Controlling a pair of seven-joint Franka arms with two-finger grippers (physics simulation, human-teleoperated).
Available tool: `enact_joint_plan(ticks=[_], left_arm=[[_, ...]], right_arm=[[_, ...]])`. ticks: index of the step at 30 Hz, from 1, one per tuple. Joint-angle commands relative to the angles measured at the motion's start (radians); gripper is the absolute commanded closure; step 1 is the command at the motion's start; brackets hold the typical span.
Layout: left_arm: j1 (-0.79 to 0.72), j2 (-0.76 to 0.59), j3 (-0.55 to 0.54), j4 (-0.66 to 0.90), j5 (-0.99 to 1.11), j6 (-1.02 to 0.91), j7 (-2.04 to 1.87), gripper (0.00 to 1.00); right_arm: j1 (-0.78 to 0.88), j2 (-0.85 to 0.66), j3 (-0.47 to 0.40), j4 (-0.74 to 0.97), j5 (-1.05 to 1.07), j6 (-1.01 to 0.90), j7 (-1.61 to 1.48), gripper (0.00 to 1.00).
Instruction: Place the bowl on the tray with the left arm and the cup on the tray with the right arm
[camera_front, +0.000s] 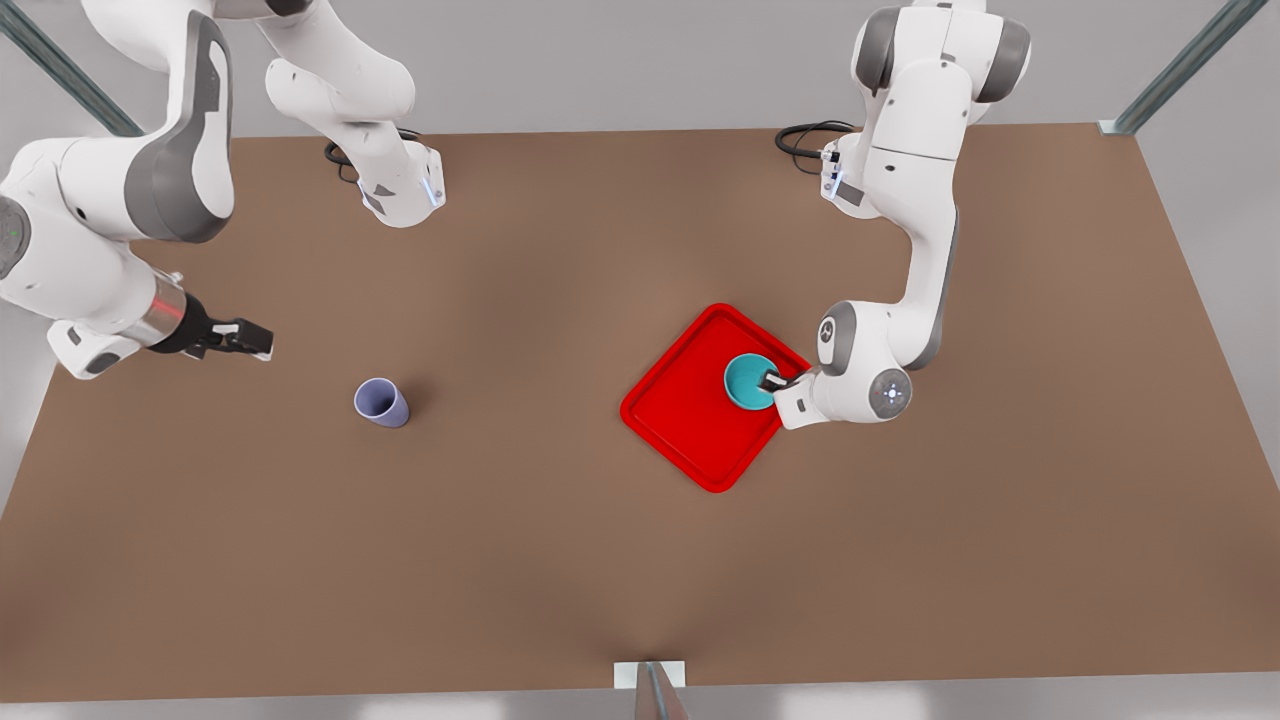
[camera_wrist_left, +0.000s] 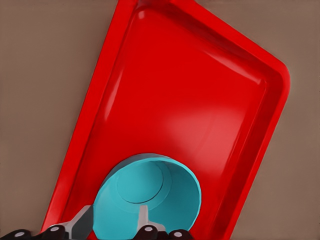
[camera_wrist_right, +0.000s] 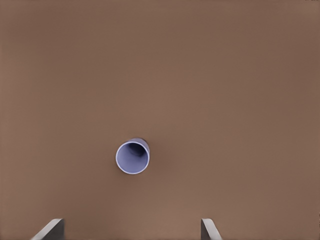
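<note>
Left gripper (camera_front: 771, 381) is at the bowl's rim, one finger (camera_wrist_left: 143, 220) inside and one outside the wall, jaws partly open around it. It sits at the front view's right, over the red tray (camera_front: 690, 420), on the tray's right side near the rim. In the left wrist view the bowl (camera_wrist_left: 150, 195) is tipped a little and close to the tray's (camera_wrist_left: 200, 100) edge; can't tell if its base touches the tray floor or is just above. Right gripper (camera_front: 238, 338) is at the front view's left, above the brown table (camera_front: 560, 560), fingers spread with nothing between them; both fingertips (camera_wrist_right: 50, 230) show in the right wrist view with a wide gap. Cup (camera_front: 381, 403) stands upright on the table, well apart from the tray, to the tray's left in the front view, nearer the camera than the right gripper and to its right, not touching it. In the right wrist view the cup (camera_wrist_right: 132, 156) lies beyond the spread fingers, mouth up.
</note>
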Motion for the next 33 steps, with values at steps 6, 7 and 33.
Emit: enact_joint_plan(ticks=[6, 7, 33], left_arm=[[0.107, -0.209, 0.031, 0.184, 0.469, -0.291, -0.117, 0.00], [0.134, -0.242, 0.031, 0.268, 0.547, -0.404, -0.123, 0.00], [0.271, -0.335, -0.078, 0.403, 0.607, -0.612, -0.336, 0.00]], right_arm=[[-0.014, -0.001, -0.012, -0.006, -0.003, -0.017, 0.000, 0.00], [-0.017, -0.001, -0.012, -0.003, 0.002, -0.014, 0.002, 0.00], [0.004, 0.025, -0.010, -0.679, 0.061, 0.747, 0.012, 0.00]])
